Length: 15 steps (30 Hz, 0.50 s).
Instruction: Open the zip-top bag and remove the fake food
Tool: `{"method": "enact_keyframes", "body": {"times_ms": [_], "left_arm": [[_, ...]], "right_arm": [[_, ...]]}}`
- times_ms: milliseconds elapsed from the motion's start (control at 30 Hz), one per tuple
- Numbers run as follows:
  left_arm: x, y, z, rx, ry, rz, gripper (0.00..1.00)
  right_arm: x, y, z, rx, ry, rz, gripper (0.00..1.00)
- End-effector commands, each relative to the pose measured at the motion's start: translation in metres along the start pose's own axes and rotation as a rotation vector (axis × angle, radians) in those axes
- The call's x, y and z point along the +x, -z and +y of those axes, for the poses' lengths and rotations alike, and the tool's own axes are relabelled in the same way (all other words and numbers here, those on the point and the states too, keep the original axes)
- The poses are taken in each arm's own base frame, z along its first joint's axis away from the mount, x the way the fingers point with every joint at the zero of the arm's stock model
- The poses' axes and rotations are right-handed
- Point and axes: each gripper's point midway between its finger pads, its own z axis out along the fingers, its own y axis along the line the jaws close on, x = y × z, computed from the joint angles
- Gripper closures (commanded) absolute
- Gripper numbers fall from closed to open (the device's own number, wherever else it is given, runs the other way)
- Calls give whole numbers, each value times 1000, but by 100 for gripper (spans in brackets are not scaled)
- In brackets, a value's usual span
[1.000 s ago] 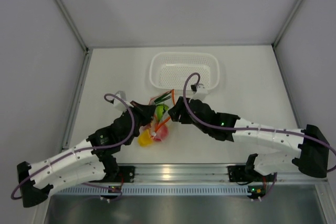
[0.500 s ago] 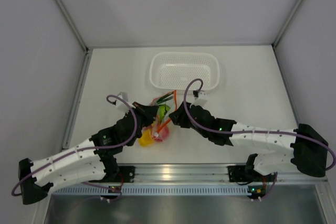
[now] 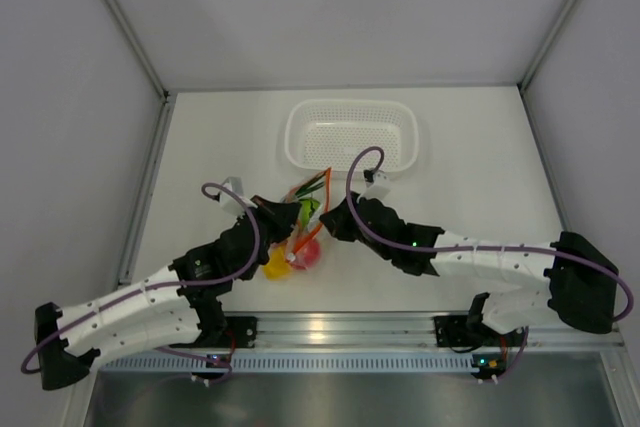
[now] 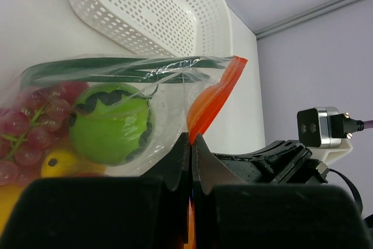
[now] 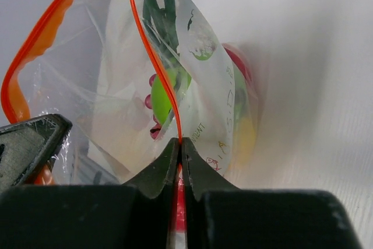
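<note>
The left arm [image 3: 150, 302] and right arm [image 3: 490, 259] are stretched low over the table [image 3: 460, 187] and bent inward, so that both wrists are brought together on the near side of the basket [image 3: 352, 107]. The bag [image 3: 303, 209] is held between them, near the basket but apart from it. The left gripper [image 4: 190, 140] is clamped on one orange-red lip of the bag's mouth. The right gripper [image 5: 179, 141] is pinched tight on the opposite lip, its jaws pressed together on the thin strip. The mouth is parted between the two grips. The fake food [image 4: 113, 123] is seen inside the bag: a green ball, grapes, green stalks, yellow and red pieces.
</note>
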Motion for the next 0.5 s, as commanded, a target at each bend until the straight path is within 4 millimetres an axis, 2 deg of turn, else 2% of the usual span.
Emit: {"method": "enact_keyframes", "body": {"times_ms": [0, 100, 133, 200, 233, 267, 300, 333, 400, 467], "left_arm": [[-13, 3, -11, 42, -18, -45, 100], [-20, 2, -9, 5, -141, -62, 100], [-22, 1, 2, -45, -215, -72, 100], [-28, 1, 3, -76, -256, -86, 100], [-31, 1, 7, -97, -292, -101, 100], [-32, 2, 14, -125, -321, -99, 100], [-37, 3, 12, -130, -323, -108, 100], [-39, 4, 13, -139, -339, -111, 100], [-43, 6, 11, -139, -345, -120, 100], [-45, 7, 8, -130, -345, -120, 100]], "right_arm": [[-25, 0, 17, -42, -29, -57, 100], [-28, 11, 16, -38, 38, -39, 100], [-28, 15, 14, -32, 91, -22, 100], [-37, 27, 17, -23, 151, -10, 100], [-33, 33, 5, 22, 216, 27, 100], [-39, 42, 0, 41, 237, 28, 100], [-43, 48, -2, 55, 258, 29, 100], [-41, 56, -19, 110, 303, 55, 100], [-50, 70, -28, 125, 317, 47, 100], [-56, 83, -47, 172, 343, 60, 100]]}}
